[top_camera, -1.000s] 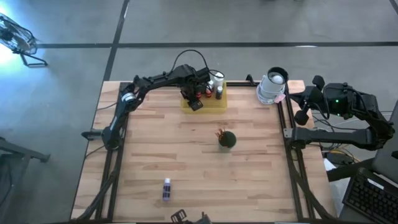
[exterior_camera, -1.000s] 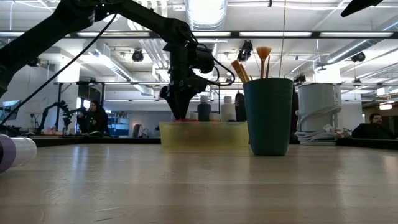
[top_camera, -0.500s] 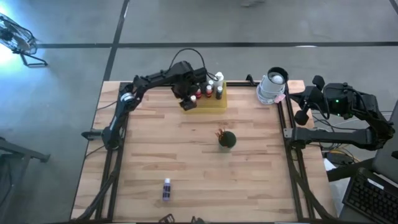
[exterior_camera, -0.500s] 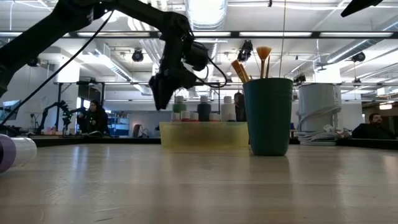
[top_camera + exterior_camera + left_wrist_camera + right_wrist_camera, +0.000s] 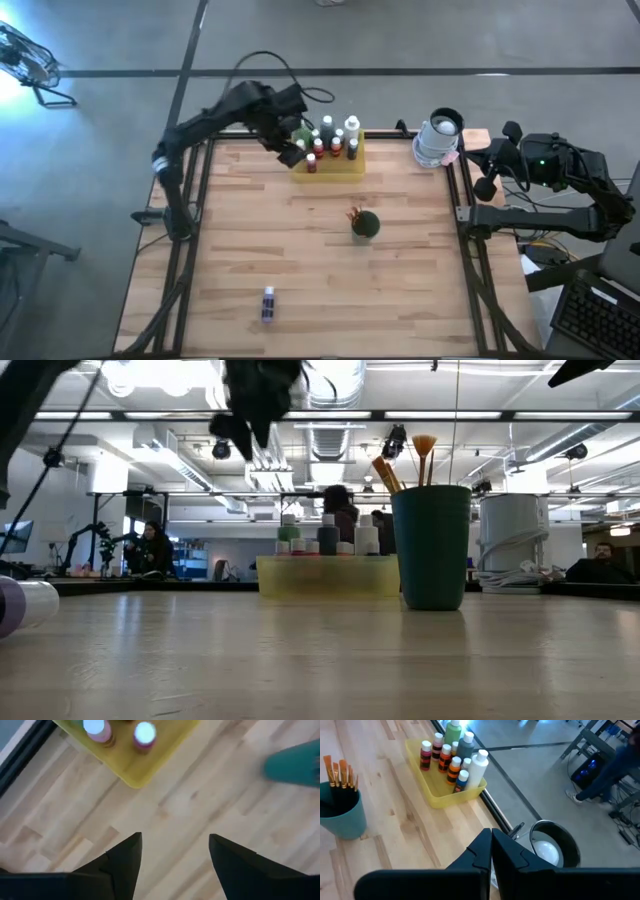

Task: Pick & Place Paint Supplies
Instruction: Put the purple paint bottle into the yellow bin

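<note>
Item: left gripper (image 5: 291,152), released and empty, hovering beside the yellow tray (image 5: 345,165) holding the bottles (image 5: 330,140). Remaining stock: purple bottle (image 5: 268,304) lying near the front edge; I am judging a reach there comes next. Right gripper (image 5: 490,851) clenched, parked off-table.

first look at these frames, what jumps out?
The yellow tray at the table's far edge, packed with upright paint bottles. Near the middle stands a green cup holding brushes. One purple bottle lies alone near the front-left; the left gripper hangs open beside the tray.
</note>
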{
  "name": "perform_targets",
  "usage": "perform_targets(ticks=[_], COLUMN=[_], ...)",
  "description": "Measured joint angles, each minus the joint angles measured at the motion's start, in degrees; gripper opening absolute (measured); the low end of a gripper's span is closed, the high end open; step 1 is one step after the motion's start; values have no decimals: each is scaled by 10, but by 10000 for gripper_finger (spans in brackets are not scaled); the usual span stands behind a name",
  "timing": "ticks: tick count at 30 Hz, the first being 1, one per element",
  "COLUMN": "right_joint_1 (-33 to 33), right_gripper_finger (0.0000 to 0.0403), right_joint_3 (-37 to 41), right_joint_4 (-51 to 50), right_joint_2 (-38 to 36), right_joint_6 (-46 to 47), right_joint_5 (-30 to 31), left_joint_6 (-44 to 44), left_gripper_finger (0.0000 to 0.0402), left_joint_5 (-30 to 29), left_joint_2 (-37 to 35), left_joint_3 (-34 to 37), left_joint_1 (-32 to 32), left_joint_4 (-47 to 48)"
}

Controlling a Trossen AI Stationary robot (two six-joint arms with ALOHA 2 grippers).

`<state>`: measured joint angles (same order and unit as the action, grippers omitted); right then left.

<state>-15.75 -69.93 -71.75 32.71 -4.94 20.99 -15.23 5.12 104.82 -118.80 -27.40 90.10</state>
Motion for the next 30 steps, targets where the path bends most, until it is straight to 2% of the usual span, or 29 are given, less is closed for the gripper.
perform_targets(ticks=[8, 14, 18, 30], right_joint_1=[0, 0, 0, 0], right_gripper_finger=[8, 8, 8, 8], right_joint_3=[0, 0, 0, 0], right_joint_4=[0, 0, 0, 0], right_joint_2=[0, 0, 0, 0], right_joint_6=[0, 0, 0, 0], right_joint_5=[0, 0, 0, 0], left_joint_6=[-134, -285, -418, -855], left_gripper_finger=[234, 234, 233, 234], left_joint_5=[0, -27, -76, -119], left_joint_2=[-119, -166, -179, -147], left_joint_3=[20, 39, 53, 118], left_joint_1=[74, 179, 271, 494], left_joint_4=[0, -1, 0, -27])
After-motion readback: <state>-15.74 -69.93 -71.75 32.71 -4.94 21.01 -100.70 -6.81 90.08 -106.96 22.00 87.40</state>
